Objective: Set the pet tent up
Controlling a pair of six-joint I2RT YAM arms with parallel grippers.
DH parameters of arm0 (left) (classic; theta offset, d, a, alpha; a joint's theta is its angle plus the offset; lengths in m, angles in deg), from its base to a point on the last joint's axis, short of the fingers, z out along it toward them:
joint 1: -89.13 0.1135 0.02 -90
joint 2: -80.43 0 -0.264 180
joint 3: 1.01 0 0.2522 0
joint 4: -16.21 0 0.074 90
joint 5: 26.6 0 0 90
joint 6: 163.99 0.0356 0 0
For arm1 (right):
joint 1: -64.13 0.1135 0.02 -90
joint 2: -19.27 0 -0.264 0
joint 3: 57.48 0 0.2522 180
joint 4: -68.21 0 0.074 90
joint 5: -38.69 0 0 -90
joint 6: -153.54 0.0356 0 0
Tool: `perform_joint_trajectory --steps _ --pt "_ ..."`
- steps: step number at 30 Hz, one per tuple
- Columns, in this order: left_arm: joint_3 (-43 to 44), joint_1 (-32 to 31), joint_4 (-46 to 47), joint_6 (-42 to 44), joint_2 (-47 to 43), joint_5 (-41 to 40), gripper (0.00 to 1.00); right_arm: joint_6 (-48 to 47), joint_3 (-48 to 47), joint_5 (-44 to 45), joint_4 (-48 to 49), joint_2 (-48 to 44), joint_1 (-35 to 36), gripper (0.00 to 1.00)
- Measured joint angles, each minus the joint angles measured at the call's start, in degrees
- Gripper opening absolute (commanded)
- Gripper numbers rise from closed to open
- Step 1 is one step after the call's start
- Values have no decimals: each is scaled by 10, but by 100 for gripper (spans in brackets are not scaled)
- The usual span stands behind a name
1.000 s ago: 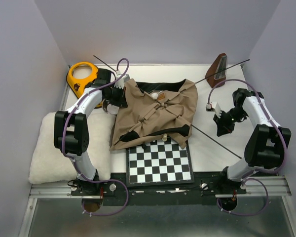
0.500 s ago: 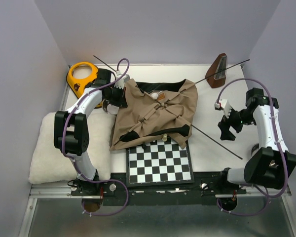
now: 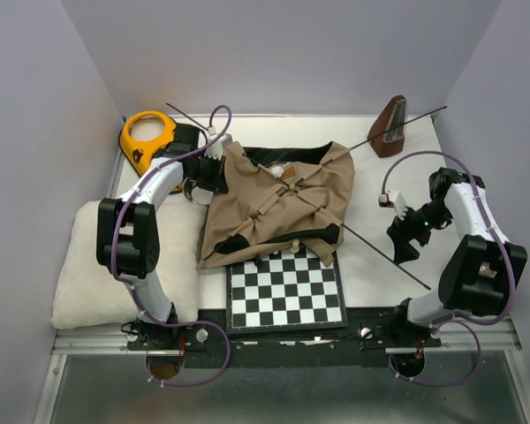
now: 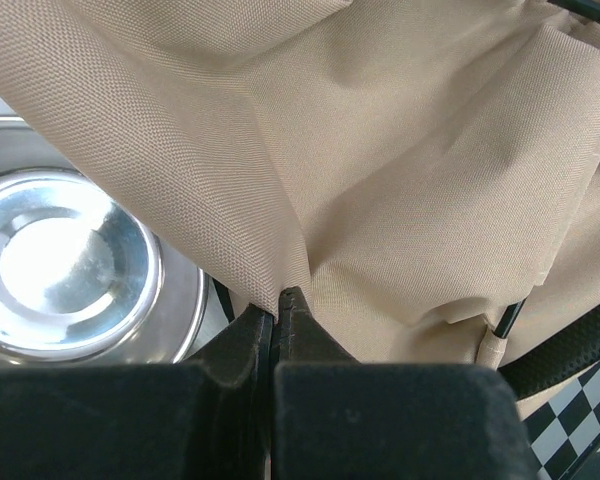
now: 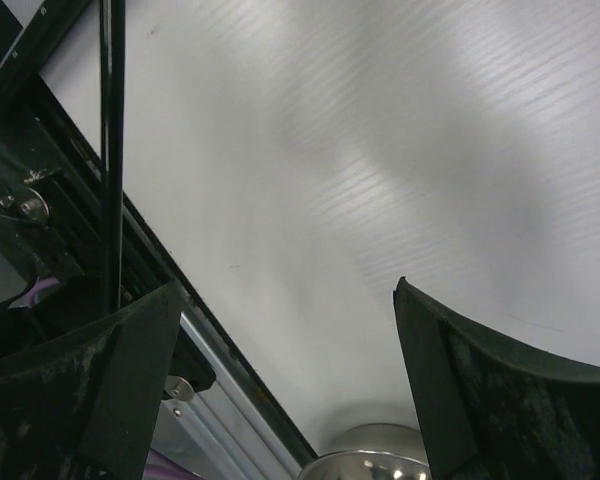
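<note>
Top view, pet tent (image 3: 278,203): lies collapsed mid-table, its near edge overlapping the chessboard (image 3: 285,300); its poles cross over it.
Top view, arms: left gripper (image 3: 210,173) at the tent's far-left edge; right gripper (image 3: 406,240) off to the right, near one protruding pole and apart from the fabric.
Left wrist: fingers (image 4: 305,330) pinched together on a fold of the tan fabric; metal bowl (image 4: 65,260) at left.
Right wrist: fingers (image 5: 130,360) spread wide, holding nothing; thin black rod (image 5: 111,150) at left, probably a tent pole.

chessboard (image 3: 285,296) is the landmark | fluffy white cushion (image 3: 88,274) left of it | wooden metronome (image 3: 389,128) behind-right | yellow-and-black tool (image 3: 147,134) behind-left | steel bowl (image 4: 60,265) behind-left
</note>
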Motion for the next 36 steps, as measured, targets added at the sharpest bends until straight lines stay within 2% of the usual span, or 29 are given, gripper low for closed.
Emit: perform_joint_trajectory --steps 9,11,16,20,22,28,29,30,31,36 --pt "-9 0 6 0 0 0 0 55 -131 -108 9 -38 27 100" --pt "-9 0 6 0 0 0 0 56 -110 -110 12 -55 54 100" --pt "-9 0 7 0 0 0 0 41 15 -86 4 -94 129 98" --pt "-10 0 10 0 0 0 0 49 65 -43 -1 -98 136 96" --pt "-13 0 12 0 0 0 0 57 77 -23 0 -112 136 87" --pt "-22 0 17 0 0 0 0 74 101 19 0 -147 131 45" --pt "-23 0 17 0 0 0 0 77 111 26 0 -147 124 34" --pt "-25 0 20 0 0 0 0 77 118 32 -1 -144 117 13" --pt "-26 0 21 0 0 0 0 78 121 34 -3 -140 111 1" --pt "-48 0 33 -3 -5 1 0 102 62 14 -16 -80 105 1"
